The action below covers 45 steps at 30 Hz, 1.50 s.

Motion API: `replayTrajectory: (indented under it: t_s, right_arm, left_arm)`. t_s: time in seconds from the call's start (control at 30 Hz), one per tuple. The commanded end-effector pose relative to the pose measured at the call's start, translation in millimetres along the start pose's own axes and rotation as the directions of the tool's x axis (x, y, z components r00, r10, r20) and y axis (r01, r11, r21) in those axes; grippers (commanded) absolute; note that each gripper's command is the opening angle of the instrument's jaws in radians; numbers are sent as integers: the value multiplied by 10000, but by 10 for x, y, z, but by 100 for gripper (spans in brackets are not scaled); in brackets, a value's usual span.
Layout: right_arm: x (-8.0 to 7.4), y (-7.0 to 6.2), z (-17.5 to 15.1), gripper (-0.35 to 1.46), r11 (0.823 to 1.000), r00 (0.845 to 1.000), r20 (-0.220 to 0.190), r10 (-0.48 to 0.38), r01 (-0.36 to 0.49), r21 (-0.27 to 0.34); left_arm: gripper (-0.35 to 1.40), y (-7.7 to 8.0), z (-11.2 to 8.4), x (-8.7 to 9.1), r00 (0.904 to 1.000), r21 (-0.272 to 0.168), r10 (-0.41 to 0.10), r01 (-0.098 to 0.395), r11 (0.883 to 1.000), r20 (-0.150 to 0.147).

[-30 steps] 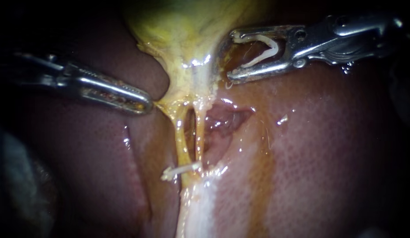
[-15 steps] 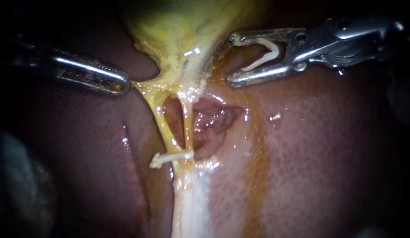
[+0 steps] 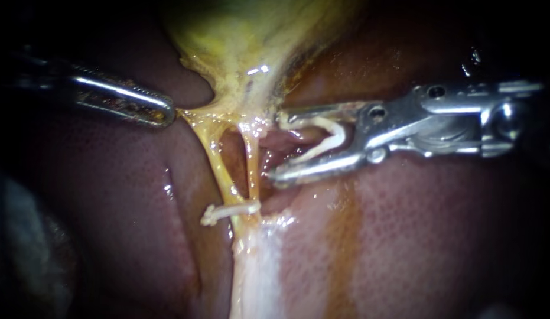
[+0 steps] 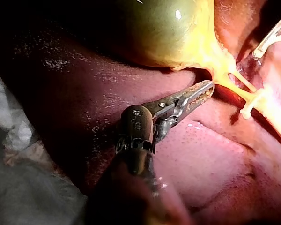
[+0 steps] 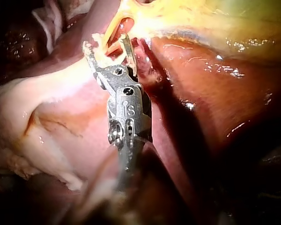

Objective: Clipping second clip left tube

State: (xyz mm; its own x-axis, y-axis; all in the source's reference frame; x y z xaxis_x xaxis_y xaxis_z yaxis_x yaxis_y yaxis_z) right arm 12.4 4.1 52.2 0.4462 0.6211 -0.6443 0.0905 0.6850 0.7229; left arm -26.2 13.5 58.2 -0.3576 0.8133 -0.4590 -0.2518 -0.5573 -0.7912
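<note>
The yellow-green gallbladder (image 3: 245, 41) narrows into two thin yellow tubes, the left tube (image 3: 214, 162) and the right tube (image 3: 251, 168). A white clip (image 3: 227, 211) crosses them low down. My left instrument (image 3: 167, 115) is shut on the gallbladder tissue at the neck, which is stretched toward it. My right instrument (image 3: 279, 146) holds a white V-shaped clip (image 3: 328, 133) against both jaws, which stand wide apart just right of the right tube. In the right wrist view its jaws (image 5: 106, 44) flank the tubes (image 5: 111, 28). The left wrist view shows my left instrument (image 4: 207, 90) beside the gallbladder (image 4: 154, 28).
Reddish-brown liver (image 3: 434, 236) surrounds the tubes, with a raw pocket (image 3: 286, 142) behind the right instrument's jaws. A pale band of tissue (image 3: 257, 266) runs down from the placed clip. Grey cloth (image 4: 18, 187) lies beyond the liver's edge.
My right instrument has come down and to the left, from beside the gallbladder to the tubes. My left instrument pulled the neck tissue left a second ago and has held still since.
</note>
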Motion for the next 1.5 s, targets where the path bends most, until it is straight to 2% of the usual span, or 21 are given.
replayTrajectory:
  t_s: [0.03, 0.17, 0.53, 0.67, 0.9, 1.03, 1.27, 1.5]
  right_arm:
    - [-2, -2, 3, 47, 9997, 9999, 50, 153, -154, 189]
    - [-8, -6, 17, 46, 9966, 9982, 167, 578, -587, 570]
    - [-23, 5, 47, 48, 9903, 9919, 74, 1265, -1267, 568]
    - [-31, 12, 57, 49, 9881, 9894, 90, 1450, -1453, 509]
    - [-60, 33, 69, 49, 9855, 9863, 110, 1645, -1648, 409]
    - [-70, 43, 74, 49, 9855, 9861, 116, 1656, -1659, 361]
    - [-68, 54, 88, 49, 9846, 9850, 88, 1722, -1724, 276]
    - [-59, 53, 109, 49, 9824, 9828, -103, 1845, -1841, 324]
  left_arm:
    - [-35, 0, 0, 0, 10000, 1, 1, -1, 10000, 0]
    - [-35, 0, 0, 0, 10000, 1, 1, -1, 10000, 0]
    - [-35, 0, 1, 0, 10000, 6, 2, -2, 10000, -3]
    - [-35, 0, 2, -1, 10000, 14, 5, -5, 10000, -5]
    - [-35, 0, 2, -1, 10000, 19, 4, -4, 10000, -7]
    - [-35, 1, 3, -1, 10000, 22, 3, -3, 10000, -9]
    - [-35, 1, 4, -1, 10000, 32, 1, -1, 10000, -13]
    - [-35, 2, 6, -1, 10000, 46, -3, 3, 10000, -20]
